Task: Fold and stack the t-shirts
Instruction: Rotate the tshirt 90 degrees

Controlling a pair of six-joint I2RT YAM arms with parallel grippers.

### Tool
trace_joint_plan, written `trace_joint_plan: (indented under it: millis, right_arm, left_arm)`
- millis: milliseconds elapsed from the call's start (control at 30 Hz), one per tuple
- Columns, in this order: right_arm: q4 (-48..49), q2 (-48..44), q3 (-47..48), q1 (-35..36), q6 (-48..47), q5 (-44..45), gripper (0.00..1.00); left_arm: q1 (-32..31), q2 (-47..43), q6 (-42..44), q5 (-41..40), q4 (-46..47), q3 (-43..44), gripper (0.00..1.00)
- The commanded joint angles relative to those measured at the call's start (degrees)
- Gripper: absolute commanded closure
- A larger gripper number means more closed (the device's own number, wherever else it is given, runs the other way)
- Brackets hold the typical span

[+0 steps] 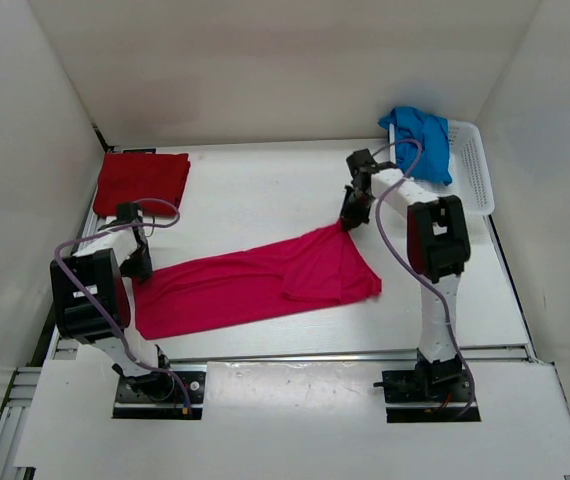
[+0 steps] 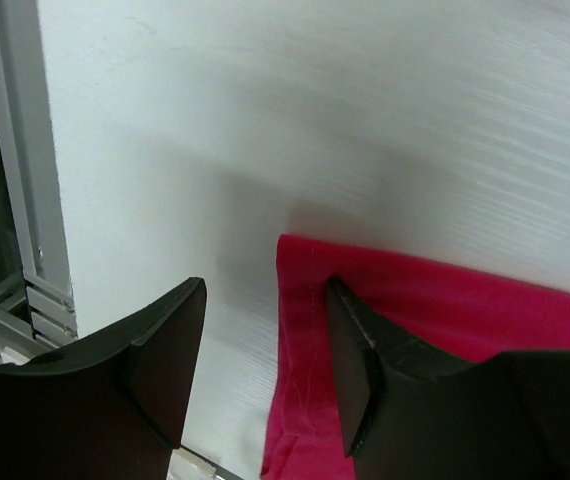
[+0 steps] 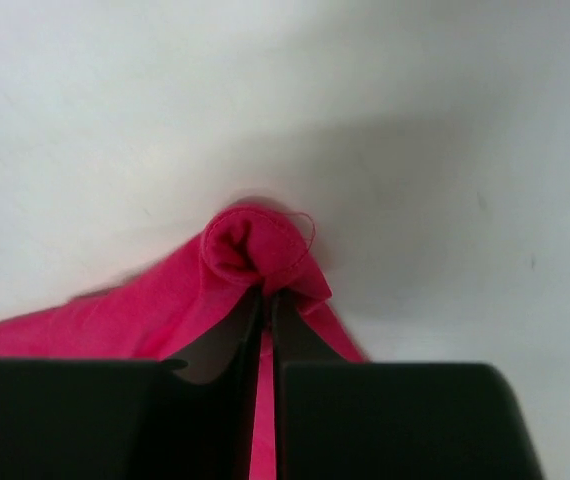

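The pink-magenta t-shirt (image 1: 255,285) lies stretched across the middle of the table. My right gripper (image 1: 350,222) is shut on its far right corner, and a bunched fold of fabric (image 3: 250,245) pokes out past the closed fingertips (image 3: 263,300). My left gripper (image 1: 137,265) is open at the shirt's left end. In the left wrist view the hemmed edge (image 2: 305,300) lies between the fingers (image 2: 263,365), with one finger over the cloth and the other over bare table. The dark red t-shirt (image 1: 142,180) lies folded at the back left. The blue t-shirt (image 1: 420,140) is heaped at the back right.
A white mesh basket (image 1: 473,165) stands at the back right with the blue shirt draped over its left side. White walls close in the table on three sides. A metal rail (image 2: 25,200) runs along the table's left edge, close to my left gripper.
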Motion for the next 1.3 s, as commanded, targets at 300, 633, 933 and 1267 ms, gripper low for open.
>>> trace_joint_plan:
  millis: [300, 633, 933, 1267]
  right_arm:
    - [-1.66, 12.77, 35.87, -0.20, 1.70, -5.71, 0.48]
    - [4.50, -14.42, -8.87, 0.33, 12.14, 3.34, 0.48]
    - [7.75, -5.92, -12.10, -1.96, 21.21, 1.50, 0.48]
    - [0.72, 7.11, 8.64, 1.11, 21.82, 7.20, 0.79]
  left_arm:
    - [4.20, -7.66, -0.47, 7.69, -1.09, -1.57, 0.26]
    - [5.96, -7.05, -0.47, 8.84, -1.80, 0.10, 0.25]
    - [5.96, -9.24, -0.47, 7.69, -1.80, -0.94, 0.25]
    - [6.48, -10.57, -0.47, 5.85, -2.86, -0.95, 0.24]
